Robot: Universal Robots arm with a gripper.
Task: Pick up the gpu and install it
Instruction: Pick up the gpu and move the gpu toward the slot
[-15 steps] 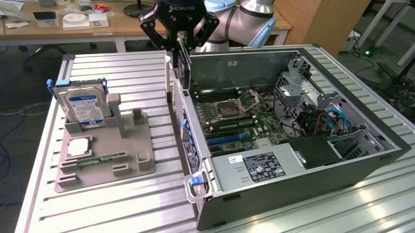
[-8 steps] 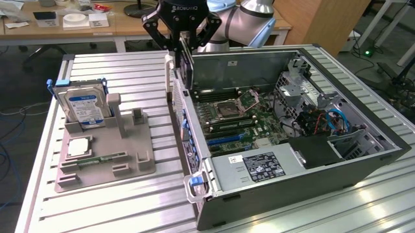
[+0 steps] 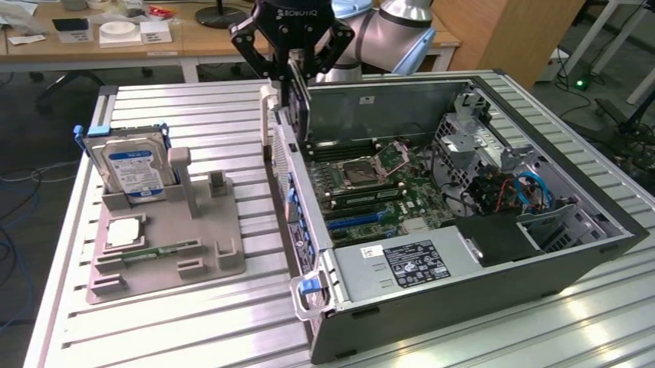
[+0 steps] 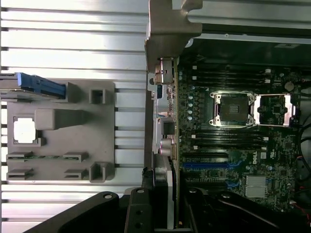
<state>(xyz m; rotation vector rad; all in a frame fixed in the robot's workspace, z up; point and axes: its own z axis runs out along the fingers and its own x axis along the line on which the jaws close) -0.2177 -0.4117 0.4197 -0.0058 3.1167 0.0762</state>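
GPU (image 3: 297,103), a thin flat dark expansion card with a silvery metal bracket, hung upright, clamped between the black fingers (image 4: 138,213) of the gripper (image 3: 294,70). It stood over the 10 o'clock edge of the open black computer case (image 3: 461,307) in the exterior view, beside the green motherboard (image 3: 379,192). At 9 o'clock of the case, a grey plastic holder (image 3: 205,238) carried a silver hard drive (image 3: 131,165) on the slatted metal surface (image 3: 184,330).

Ext. view: hand (image 3: 297,70) is cut off by the top edge. The gpu (image 3: 299,107) shows nearly edge-on, lower end hard to tell from the case (image 3: 492,295) rear wall. PSU label (image 3: 409,264) txt too small to read. Wrist view: hand (image 4: 167,194) and hard drive (image 4: 29,87) are cut at picture's edge.
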